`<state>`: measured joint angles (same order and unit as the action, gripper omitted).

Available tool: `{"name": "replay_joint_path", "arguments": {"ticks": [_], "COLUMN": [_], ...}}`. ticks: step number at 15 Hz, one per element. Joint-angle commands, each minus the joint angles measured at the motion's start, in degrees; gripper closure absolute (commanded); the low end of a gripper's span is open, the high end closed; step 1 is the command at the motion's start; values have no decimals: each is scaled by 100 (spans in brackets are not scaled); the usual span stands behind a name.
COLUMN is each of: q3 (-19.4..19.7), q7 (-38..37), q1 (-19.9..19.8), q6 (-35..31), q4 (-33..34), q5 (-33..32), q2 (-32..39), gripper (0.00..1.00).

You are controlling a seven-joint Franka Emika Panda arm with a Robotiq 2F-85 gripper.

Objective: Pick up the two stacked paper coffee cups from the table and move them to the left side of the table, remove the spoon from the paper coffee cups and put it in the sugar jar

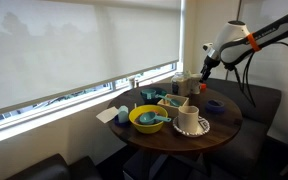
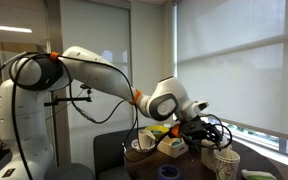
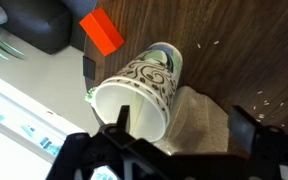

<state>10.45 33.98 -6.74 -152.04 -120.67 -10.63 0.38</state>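
Note:
The stacked paper coffee cups (image 3: 134,92) are cream with a dark swirl print and stand on the dark wooden table (image 3: 234,40). In the wrist view I look down into their open mouth. They also show in an exterior view (image 2: 224,160). My gripper (image 3: 184,125) is open and empty just above them. Its left finger is over the cup mouth and its right finger is over the table, with a clear jar of beige grains (image 3: 189,115) between them. The gripper hangs over the table's far side in the first exterior view (image 1: 205,68) (image 2: 199,130). I cannot make out a spoon in the paper cups.
An orange block (image 3: 104,30) and a dark rounded object (image 3: 44,25) lie close to the cups. A yellow bowl with teal utensils (image 1: 149,118), a cream mug on a saucer (image 1: 189,122), a white napkin (image 1: 109,115) and a clear glass jar (image 1: 179,80) crowd the table.

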Motion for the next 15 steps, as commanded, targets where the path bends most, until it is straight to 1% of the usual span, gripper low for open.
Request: {"name": "replay_joint_path", "arguments": {"ticks": [1, 2, 5, 7, 8, 10, 11, 13, 14, 15], "q3": [-102, -113, -149, -181, -198, -217, -232, -262, -272, -310], "q7": [663, 811, 1056, 1125, 1125, 997, 967, 920, 891, 991], "q1": [-62, -65, -106, -155, -183, -221, -239, -267, -273, -289], "q6": [-201, -297, -228, -222, -193, -67, -8, 94, 170, 383], "q4": [143, 156, 281, 395, 427, 536, 575, 635, 661, 688], "q5": [403, 522, 867, 1012, 1035, 964, 947, 926, 924, 1042], "q2": [162, 233, 452, 618, 654, 727, 739, 741, 747, 708], "gripper": [0, 0, 0, 5, 26, 30, 36, 51, 58, 66]}}
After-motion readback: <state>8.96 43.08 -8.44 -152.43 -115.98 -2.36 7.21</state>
